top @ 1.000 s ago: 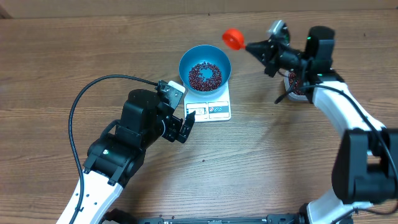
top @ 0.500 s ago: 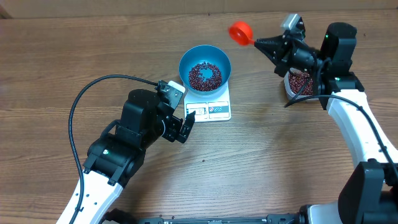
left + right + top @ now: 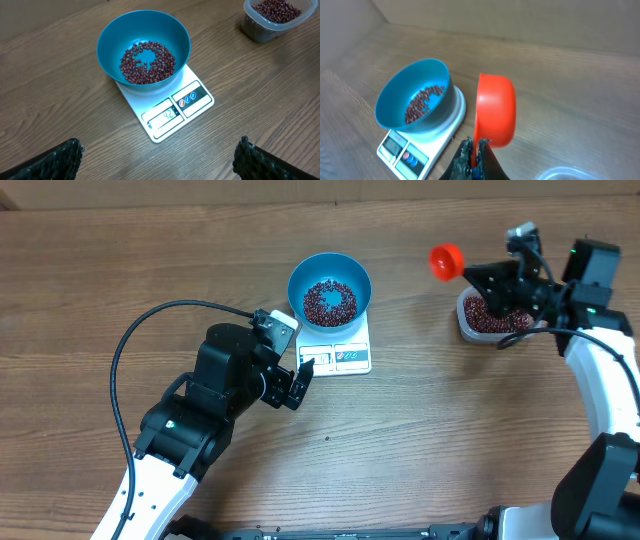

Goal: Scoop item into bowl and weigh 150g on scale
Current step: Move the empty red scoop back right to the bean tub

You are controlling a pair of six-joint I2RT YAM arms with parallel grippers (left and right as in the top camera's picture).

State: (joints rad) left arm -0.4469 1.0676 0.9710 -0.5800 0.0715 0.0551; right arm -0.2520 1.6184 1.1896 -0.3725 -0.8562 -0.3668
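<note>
Holding the scoop (image 3: 446,260) by its handle, the right jaws are clamped shut on it, cup tipped sideways above the bench (image 3: 120,250), just beside the tub (image 3: 463,320). I read that as lining up another dip, since the supply's there. Beans (image 3: 329,301) sit in the blue bowl (image 3: 297,280), centred on the scale (image 3: 346,358). Display looks like 42, so approx a third done. Left jaws are spread wide, empty, parked near the scale w/ cam on the readout.
</note>
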